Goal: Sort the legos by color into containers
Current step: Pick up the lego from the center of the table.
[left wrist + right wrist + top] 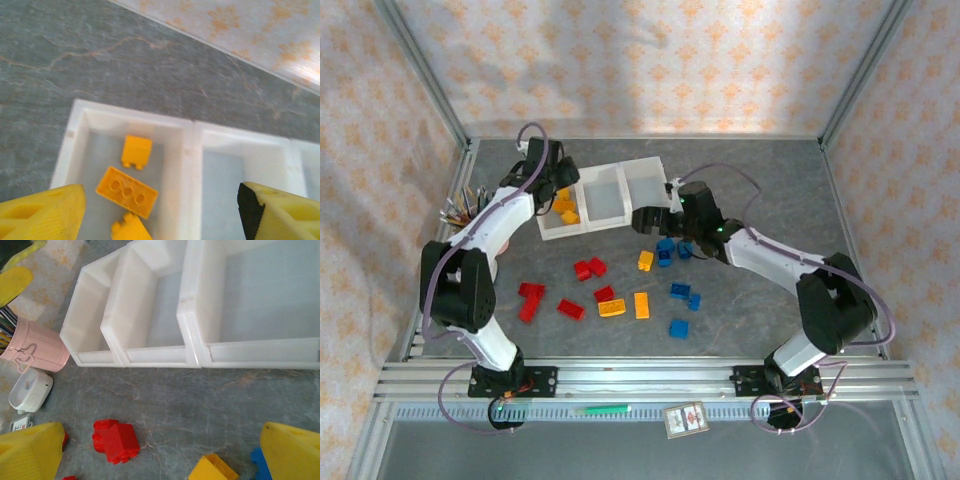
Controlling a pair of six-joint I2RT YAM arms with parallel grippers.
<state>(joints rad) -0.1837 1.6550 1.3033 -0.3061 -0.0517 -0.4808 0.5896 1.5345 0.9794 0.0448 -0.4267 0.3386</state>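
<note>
A pink pencil cup [35, 347] stands beside three joined white bins [605, 195]. The left gripper [160, 210] hovers over the end bin, jaws apart and empty, with three yellow bricks [126, 191] inside it. The right gripper [167, 455], jaws apart, hangs over loose bricks [612, 308] in red, yellow and blue on the grey surface [750, 300].

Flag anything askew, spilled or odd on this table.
The containers sit askew, their row angled against the edges of the table. Nothing else stands out: yellow legos lie inside the end bin, other legos loose on the table.
</note>
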